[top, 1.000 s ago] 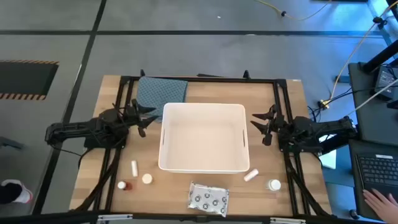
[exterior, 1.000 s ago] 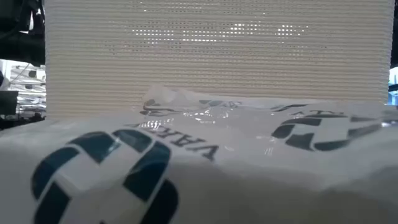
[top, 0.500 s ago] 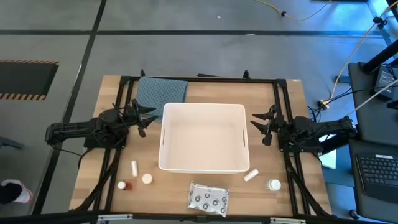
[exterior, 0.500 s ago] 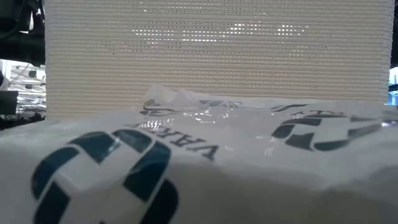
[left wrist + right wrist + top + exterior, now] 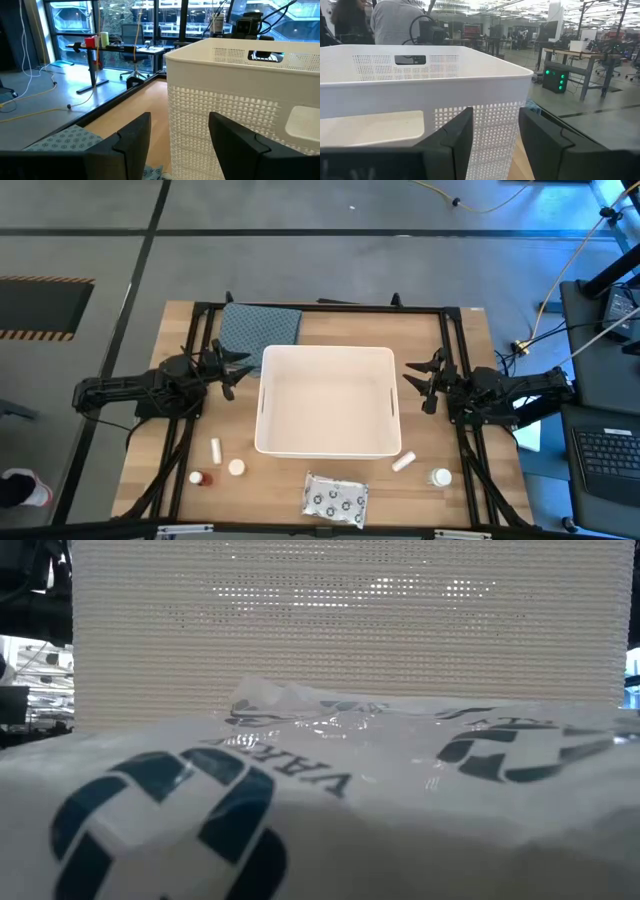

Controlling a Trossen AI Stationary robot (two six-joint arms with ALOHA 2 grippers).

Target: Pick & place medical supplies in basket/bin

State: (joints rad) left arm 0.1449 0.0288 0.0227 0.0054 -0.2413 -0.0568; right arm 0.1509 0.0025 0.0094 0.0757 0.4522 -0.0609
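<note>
Two dark arms are sitting either side of a wooden desk [image 5: 470, 330] w/ a black frame, on a grey floor; a black cabinet w/ green lights [image 5: 555, 80] and a person in a grey top [image 5: 395, 22] are showing in the room beyond, per right wrist view. A laptop is resting off the desk's right edge.

The white bin [image 5: 328, 445] is standing mid-desk, rectangular w/ rounded corners, perforated walls and slot handles; nothing is showing inside it in the high view. A blue-grey folded cloth [image 5: 260, 327] is lying just behind its far-left corner.

All supplies are lying outside the bin, on the near strip of desk. Near-left: a short white tube [image 5: 216, 448], a white round-capped bottle [image 5: 236, 468] and a tiny red-brown bottle [image 5: 197, 478], close together but apart. Front centre: a flat silvery packet w/ dark dots [image 5: 335, 500], just in front of the bin; in the low view it is filling the foreground w/ blue-green printed logos, the bin wall rising behind. Near-right: another white tube [image 5: 404, 462] just beside the bin's corner, and a second white bottle [image 5: 441, 477] a bit further right.

Left gripper [image 5: 232, 368] is hovering beside the bin's left wall, fingers spread apart, holding nothing. Right gripper [image 5: 420, 383] is hovering beside the bin's right wall, fingers also parted and empty.
</note>
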